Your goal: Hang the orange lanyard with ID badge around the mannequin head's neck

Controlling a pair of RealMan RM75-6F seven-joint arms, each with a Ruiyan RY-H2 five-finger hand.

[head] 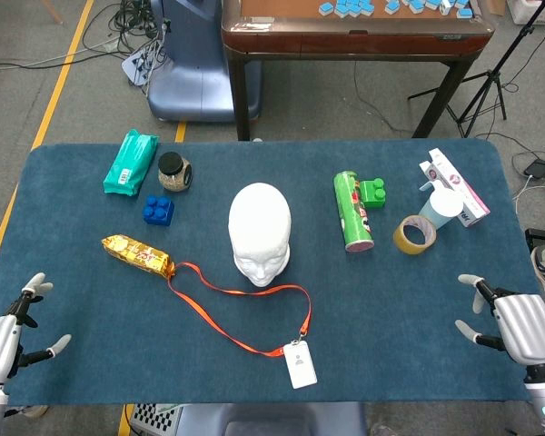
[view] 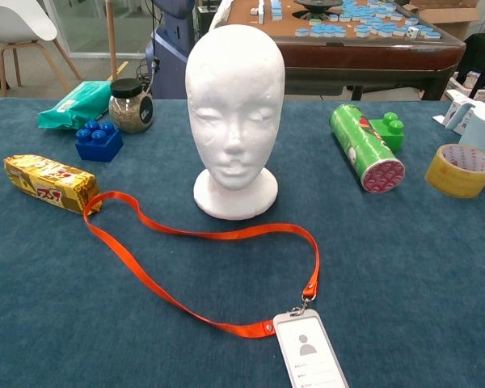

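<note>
nearest to me lies the id badge (view: 311,352), flat on the blue worktop (view: 420,275) at about 6 o'clock from the mannequin head (view: 234,113). its orange lanyard (view: 202,235) is spread in a loose loop in front of the head's base, running out toward 9 o'clock, where the far end touches the yellow snack pack (view: 50,183). nothing is around the head's neck; the head stands upright, face toward me.

my left hand (head: 4,341) hovers at the worktop's near left corner, fingers apart, holding nothing. my right hand (head: 518,325) hovers at the near right corner, fingers also apart and empty. both are well apart from the lanyard.

at 3 o'clock from the head lies a green tube (view: 365,147) beside a green block (view: 388,132), with a tape roll (view: 461,170) further out. at 10 o'clock sit a blue block (view: 99,141), a jar (view: 131,105) and a teal packet (view: 74,104).
</note>
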